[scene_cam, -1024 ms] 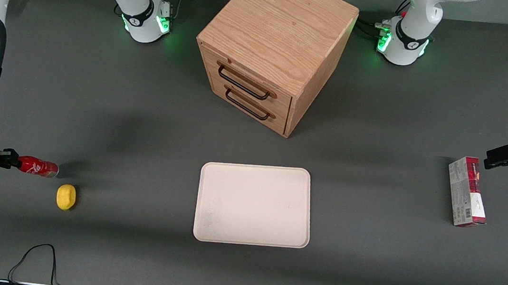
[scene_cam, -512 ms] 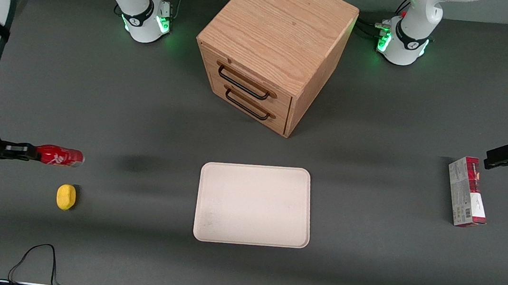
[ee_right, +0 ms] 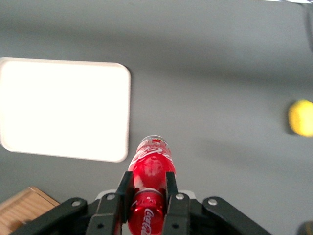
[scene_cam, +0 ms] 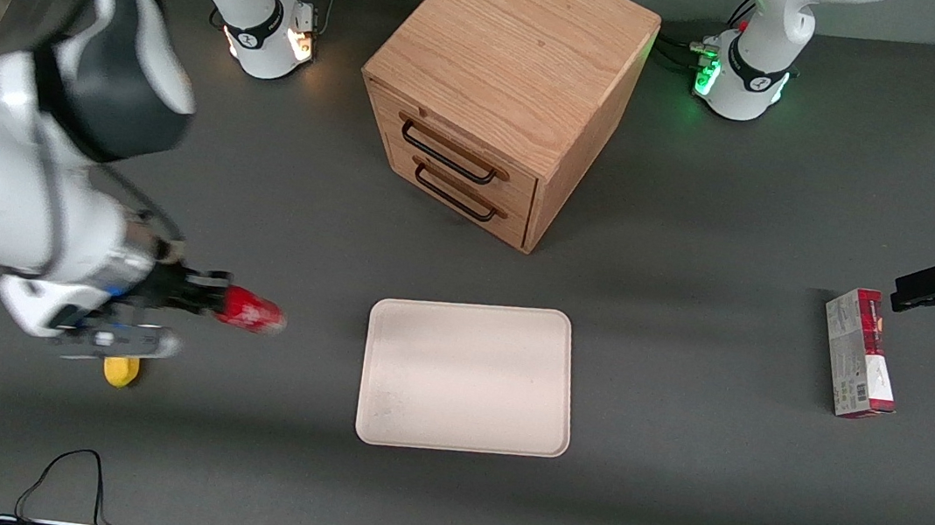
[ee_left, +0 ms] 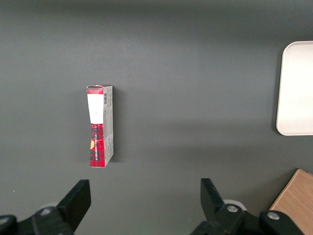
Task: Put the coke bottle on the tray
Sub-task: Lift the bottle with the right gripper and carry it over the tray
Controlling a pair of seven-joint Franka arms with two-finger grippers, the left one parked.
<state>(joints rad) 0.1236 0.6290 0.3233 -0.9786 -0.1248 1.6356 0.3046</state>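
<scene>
The coke bottle [scene_cam: 251, 311] is a slim red bottle with white script, held upright above the table. My right gripper [scene_cam: 203, 301] is shut on it near its capped end, its silvery base pointing down at the table. The tray is a flat cream-white rectangle with a low rim, lying in front of the drawer cabinet and nearer the front camera. A stretch of bare table separates bottle and tray. In the right wrist view the bottle [ee_right: 150, 169] sits between the two black fingers [ee_right: 123, 190] of the gripper [ee_right: 146, 188], with the tray [ee_right: 63, 110] ahead.
A wooden two-drawer cabinet [scene_cam: 500, 90] stands farther from the front camera than the tray. A yellow lemon [scene_cam: 121, 371] lies on the table just under my wrist. A red-and-white carton [scene_cam: 859, 353] lies toward the parked arm's end. A black cable [scene_cam: 69, 477] loops near the front edge.
My right arm has carried the bottle from the working arm's end of the table toward the tray, passing above the lemon. The grip stayed shut. Nothing else moved.
</scene>
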